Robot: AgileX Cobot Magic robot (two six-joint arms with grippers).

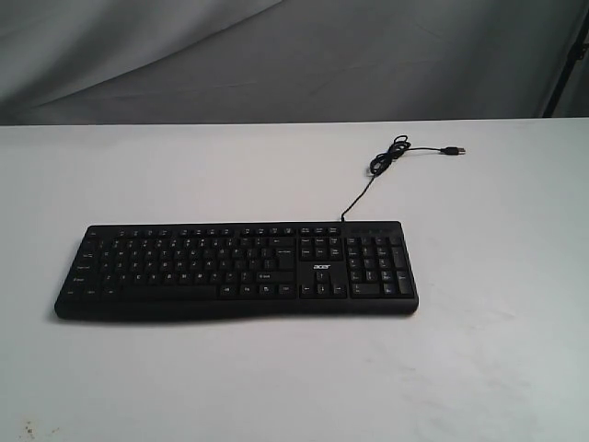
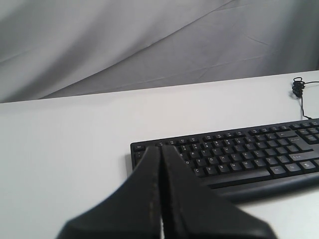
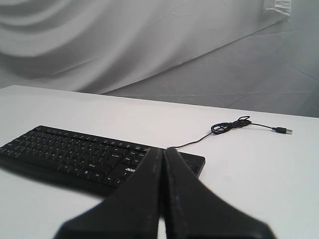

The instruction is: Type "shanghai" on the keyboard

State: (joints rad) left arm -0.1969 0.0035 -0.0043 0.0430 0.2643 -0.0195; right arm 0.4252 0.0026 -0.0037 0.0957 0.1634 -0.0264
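Observation:
The black keyboard [image 1: 235, 269] lies flat on the white table [image 1: 294, 378], number pad and white acer logo toward the right. Its thin cable [image 1: 386, 161] runs back to a loose coil and USB plug. Neither arm shows in the exterior view. In the left wrist view my left gripper [image 2: 160, 148] is shut with nothing held, its tips seen over the keyboard's [image 2: 234, 157] left end. In the right wrist view my right gripper [image 3: 164, 150] is shut and empty, its tips seen over the number pad end of the keyboard [image 3: 75, 157].
A grey cloth backdrop [image 1: 276, 55] hangs behind the table's far edge. A dark stand [image 1: 566, 64] is at the back right. The coiled cable [image 3: 229, 125] and USB plug [image 3: 285, 131] lie behind the keyboard's right end.

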